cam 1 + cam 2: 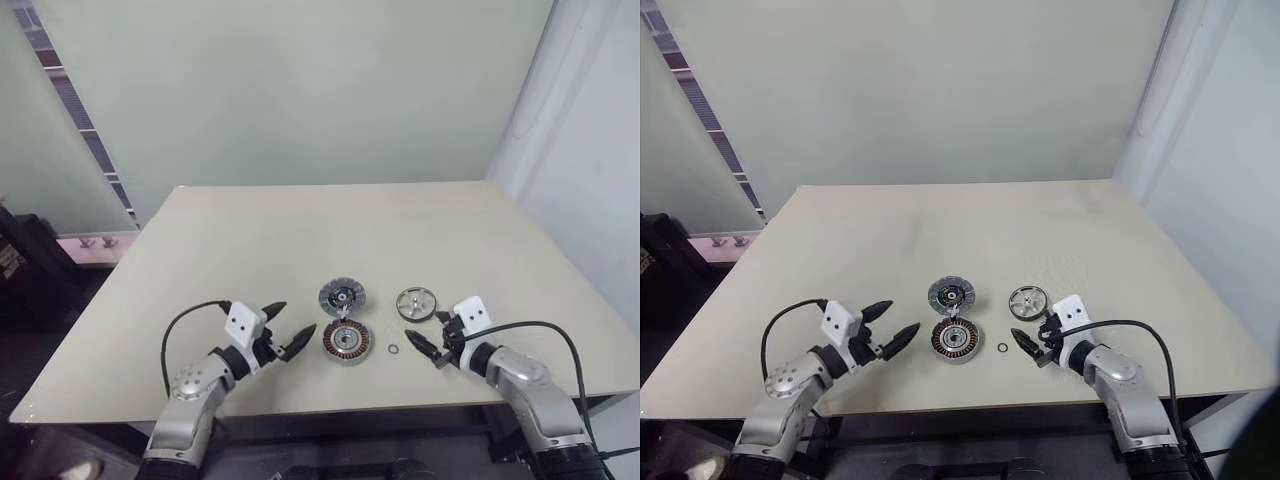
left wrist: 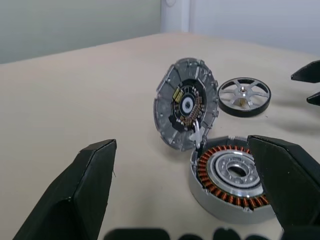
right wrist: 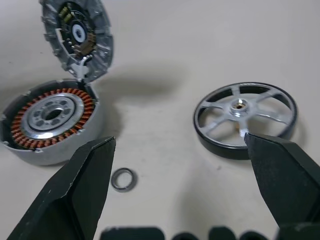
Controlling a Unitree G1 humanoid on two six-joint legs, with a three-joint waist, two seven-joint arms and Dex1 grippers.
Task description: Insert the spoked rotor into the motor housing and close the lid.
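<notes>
Left claw (image 1: 287, 329) wide, empty, aimed right at the motor housing (image 1: 347, 341) just beside its tips. Right claw (image 1: 428, 344) wide, empty, aimed left; spoked rotor (image 1: 416, 303) lies flat just beyond it, spokes up. Small metal ring (image 1: 393, 349) sits between right claw and housing. Housing open side up, copper windings showing. Lid (image 1: 343, 297) hinged open at the far rim, tilted upright. All on the beige surface (image 1: 300, 230). No legible markings.

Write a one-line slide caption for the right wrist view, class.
Open right gripper facing the spoked rotor, a small ring and the motor housing with its lid open.
</notes>
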